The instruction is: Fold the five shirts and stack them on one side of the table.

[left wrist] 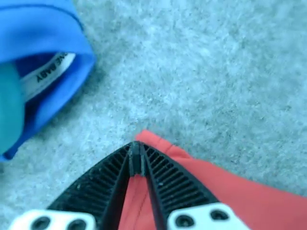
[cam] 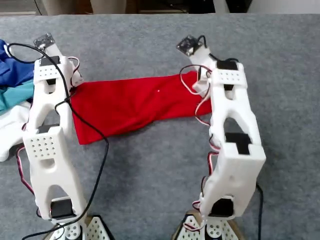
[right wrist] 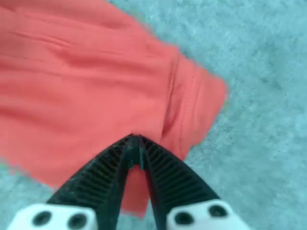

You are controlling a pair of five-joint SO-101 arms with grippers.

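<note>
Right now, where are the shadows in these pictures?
High view: even light, no glare, soft dark creases on the red shirt. Left wrist view: a faint shadow on the table beside the blue shirt. Right wrist view: shading along the red shirt's sleeve seam.

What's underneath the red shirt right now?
The grey table shows all around the red shirt, which seems to lie flat on it. Anything directly beneath is covered.

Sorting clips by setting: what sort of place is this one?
Probably a lab or hobby bench: a table under a grey carpet-like cover, a white left arm and right arm trailing loose wires, and a red shirt spread beside a pile of other shirts.
</note>
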